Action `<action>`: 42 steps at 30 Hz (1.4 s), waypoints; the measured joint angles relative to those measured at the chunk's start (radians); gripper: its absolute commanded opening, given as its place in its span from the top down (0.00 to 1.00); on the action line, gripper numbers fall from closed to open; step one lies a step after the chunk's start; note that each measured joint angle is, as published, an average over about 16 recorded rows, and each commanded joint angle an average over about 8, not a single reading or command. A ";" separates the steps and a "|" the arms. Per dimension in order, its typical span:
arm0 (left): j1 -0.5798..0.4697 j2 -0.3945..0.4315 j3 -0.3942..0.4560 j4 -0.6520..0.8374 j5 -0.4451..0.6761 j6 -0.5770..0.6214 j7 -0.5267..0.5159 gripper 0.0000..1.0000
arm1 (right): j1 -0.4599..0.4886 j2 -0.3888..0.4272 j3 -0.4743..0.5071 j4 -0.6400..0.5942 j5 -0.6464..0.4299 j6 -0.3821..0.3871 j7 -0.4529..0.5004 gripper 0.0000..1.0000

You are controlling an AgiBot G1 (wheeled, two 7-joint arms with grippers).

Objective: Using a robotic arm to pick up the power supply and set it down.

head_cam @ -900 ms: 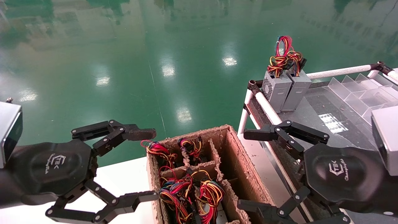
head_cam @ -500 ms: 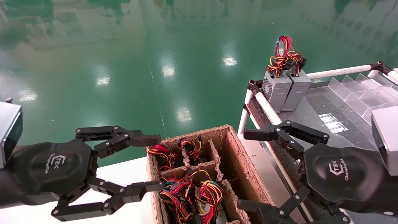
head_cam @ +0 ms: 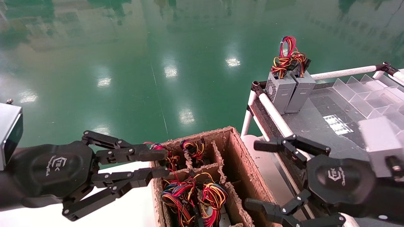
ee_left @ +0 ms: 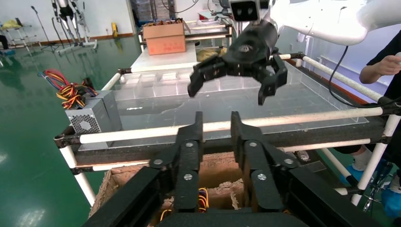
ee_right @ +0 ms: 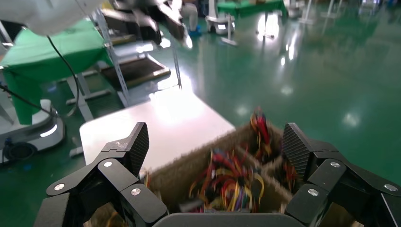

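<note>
The jaws of the left gripper (head_cam: 159, 164) are drawn nearly together, with only a narrow gap left between the two fingers and nothing held in it; those of the right gripper (head_cam: 258, 175) are spread wide and are likewise empty. The left gripper is seen at about 8 o'clock in the head view, its fingertips just at the near-left edge of the cardboard box (head_cam: 243, 164). The right gripper is seen at about 4 o'clock, just beside the box's right wall, over the edge of the dark table (head_cam: 318, 121).

The box is split by ragged dividers, and its left and middle compartments are filled with bundles of red, yellow, orange and black wires (head_cam: 192, 192), while those along the right wall look empty.

Two power supplies (head_cam: 288, 91) are found at about 2 o'clock, standing upright side by side at the far-left corner of the table, touching each other, with their wire bunches on top. A row of clear plastic dividers (head_cam: 369, 91) is seen further right on the table.
</note>
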 measured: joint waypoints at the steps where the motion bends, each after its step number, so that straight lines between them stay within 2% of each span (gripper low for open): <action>1: 0.000 0.000 0.000 0.000 0.000 0.000 0.000 1.00 | 0.001 0.001 -0.007 -0.002 -0.011 -0.002 0.006 0.00; 9: 0.000 0.000 0.000 0.000 0.000 0.000 0.000 1.00 | 0.048 -0.010 -0.084 -0.015 -0.108 -0.055 0.057 0.00; 19: 0.000 0.000 0.001 0.000 -0.001 0.000 0.000 0.98 | 0.122 -0.066 -0.230 -0.044 -0.191 -0.109 0.097 0.00; 27: 0.000 0.000 0.001 0.000 -0.001 0.000 0.001 0.02 | 0.153 -0.094 -0.349 -0.061 -0.214 -0.110 0.085 0.00; 29: 0.000 0.000 0.001 0.000 -0.001 0.000 0.001 0.00 | 0.158 -0.099 -0.374 -0.068 -0.216 -0.109 0.077 0.16; 35: 0.000 -0.001 0.002 0.000 -0.001 -0.001 0.001 0.00 | 0.170 -0.112 -0.432 -0.100 -0.225 -0.104 0.042 0.90; 37: -0.001 -0.001 0.002 0.000 -0.001 -0.001 0.001 0.00 | 0.175 -0.117 -0.446 -0.114 -0.228 -0.102 0.030 0.99; 42: -0.001 -0.001 0.002 0.000 -0.001 -0.001 0.001 0.00 | 0.186 -0.133 -0.476 -0.147 -0.232 -0.099 0.005 1.00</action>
